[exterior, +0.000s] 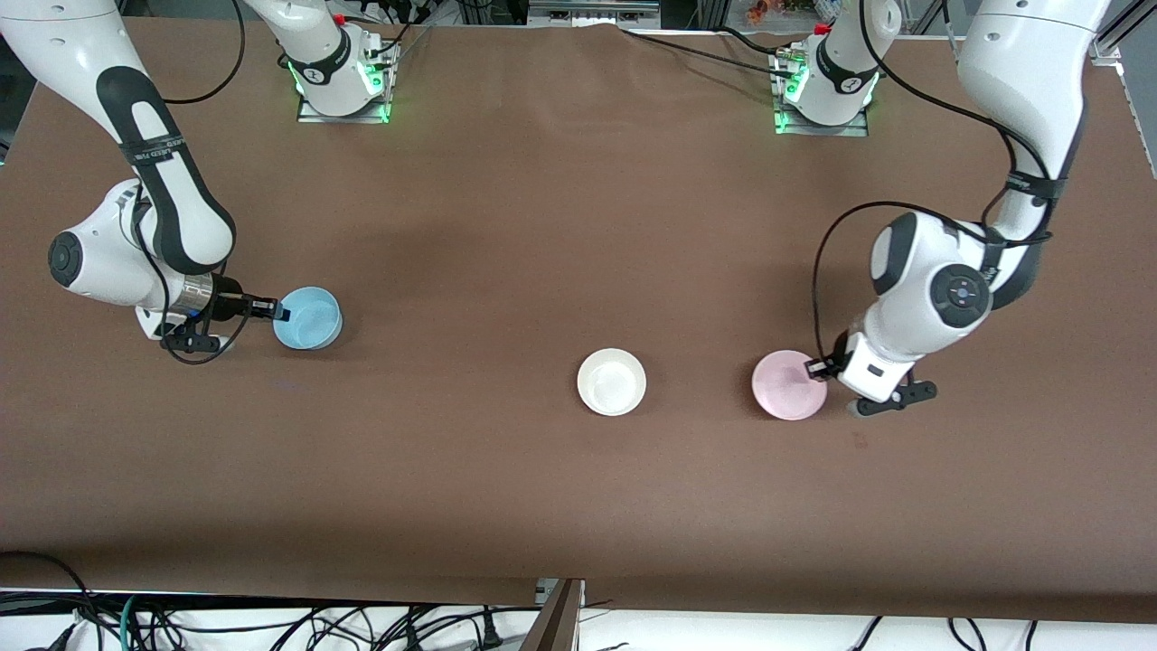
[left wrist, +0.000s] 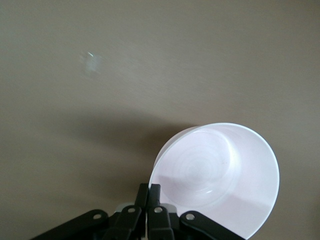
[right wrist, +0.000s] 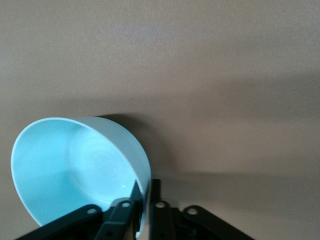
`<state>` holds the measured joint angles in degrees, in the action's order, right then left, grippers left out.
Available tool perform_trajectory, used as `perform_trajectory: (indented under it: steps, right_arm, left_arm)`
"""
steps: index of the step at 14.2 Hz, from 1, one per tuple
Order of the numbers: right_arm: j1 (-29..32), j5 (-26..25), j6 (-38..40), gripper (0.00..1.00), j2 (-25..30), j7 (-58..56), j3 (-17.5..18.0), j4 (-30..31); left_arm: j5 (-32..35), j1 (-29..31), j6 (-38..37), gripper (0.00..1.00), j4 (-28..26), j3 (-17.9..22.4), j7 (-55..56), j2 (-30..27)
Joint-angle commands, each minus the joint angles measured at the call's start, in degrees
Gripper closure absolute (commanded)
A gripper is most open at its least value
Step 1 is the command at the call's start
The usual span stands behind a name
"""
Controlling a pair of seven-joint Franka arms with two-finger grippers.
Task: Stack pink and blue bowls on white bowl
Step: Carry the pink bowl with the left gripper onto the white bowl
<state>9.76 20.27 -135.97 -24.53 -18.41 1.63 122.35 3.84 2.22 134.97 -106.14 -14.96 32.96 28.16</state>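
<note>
Plastic bowls look light, stiff, slick; thin rim best hold. Right gripper (exterior: 278,313) fingers closing on blue bowl (exterior: 308,318) rim, left gripper (exterior: 818,368) clamped on pink bowl (exterior: 789,384) rim. White bowl (exterior: 612,382) sits on worktop (exterior: 578,506) between.

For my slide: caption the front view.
Left gripper pinches pink bowl, right gripper closes on blue bowl; white bowl waits between.

A brown table (exterior: 542,226) with tangled cables (exterior: 271,628) along its near edge.
</note>
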Motion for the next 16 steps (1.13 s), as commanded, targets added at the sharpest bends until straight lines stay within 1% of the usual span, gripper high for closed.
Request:
perform_trajectory:
  steps: [1,3,4,6,7,8,11,16]
  right_arm:
    - [0.61,1.7,0.09,1.0,0.62,-1.37,1.0,0.53]
    - [0.52,1.7,0.35,1.0,0.62,-1.54,1.88,-0.79]
    - [0.52,1.7,1.75,1.0,0.71,-1.54,2.14,-1.92]
    - [0.52,1.7,8.66,1.0,0.45,-1.11,2.24,-7.09]
    - [0.26,1.7,12.1,1.0,-0.07,-0.84,2.84,-9.73]
    - [-0.01,1.79,13.96,1.0,-0.34,-0.23,3.02,-11.59]
    - [-1.85,1.7,14.24,1.0,-2.62,3.11,3.11,-14.15]
    - [-3.87,1.79,14.42,1.0,-2.98,5.84,3.11,-16.26]
  left_arm:
    - [0.47,-5.45,-0.14,1.0,2.16,0.01,10.95,0.41]
    - [0.47,-8.18,-0.14,1.0,3.74,0.01,17.2,1.63]
    - [0.47,-9.24,-0.14,1.0,4.8,0.01,19.83,2.6]
    - [0.56,-12.31,-0.06,1.0,6.9,0.1,25.19,4.35]
    - [0.65,-13.28,-0.14,1.0,8.05,0.01,27.57,5.15]
    - [0.56,-13.9,-0.14,1.0,8.75,0.01,29.16,5.59]
    - [0.47,-15.75,-0.14,1.0,9.9,0.01,33.47,6.91]
    - [0.38,-17.5,-0.41,1.0,11.74,-0.07,37.25,6.56]
